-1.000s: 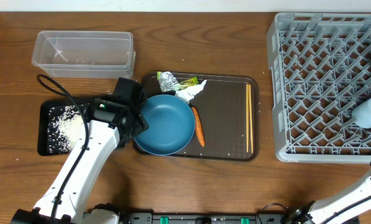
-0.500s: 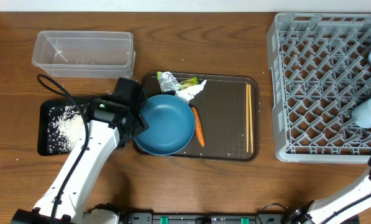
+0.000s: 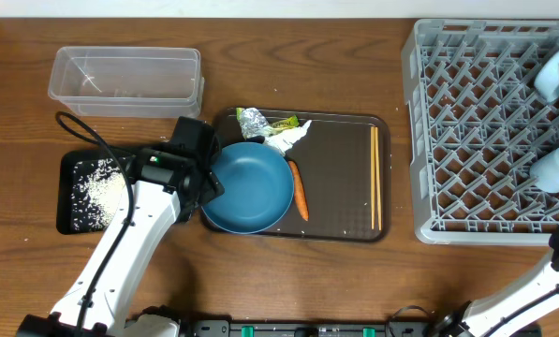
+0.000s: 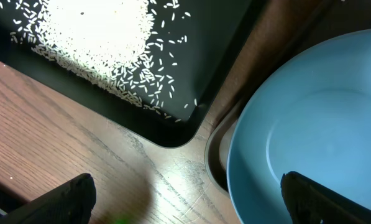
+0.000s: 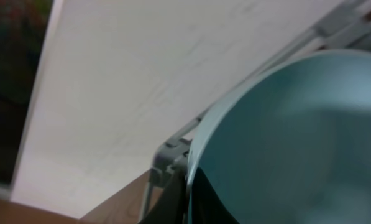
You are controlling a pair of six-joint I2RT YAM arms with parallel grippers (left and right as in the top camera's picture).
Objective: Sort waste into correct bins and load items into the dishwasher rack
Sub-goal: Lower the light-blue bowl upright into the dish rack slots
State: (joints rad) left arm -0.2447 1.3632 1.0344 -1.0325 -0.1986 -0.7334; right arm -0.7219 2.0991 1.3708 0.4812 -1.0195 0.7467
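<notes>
Right gripper [image 5: 196, 198]: clamped on rim of small pale-blue bowl [image 5: 284, 143], above dishwasher rack [image 3: 476, 140]. Recommended: lower bowl on edge between pegs beneath, seat it, then release. Left gripper [image 4: 186, 186]: wide open.

Table [image 3: 288, 56]: clear tub [image 3: 129, 94], black tray [image 3: 70, 223], brown tray [image 3: 340, 187], rack [image 3: 418, 140].

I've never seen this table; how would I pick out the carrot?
Find the brown serving tray in the middle of the table. The carrot lies on it, just right of the large dark-blue bowl. It is the only orange thing there, stubbier than the thin wooden chopsticks further right.
</notes>
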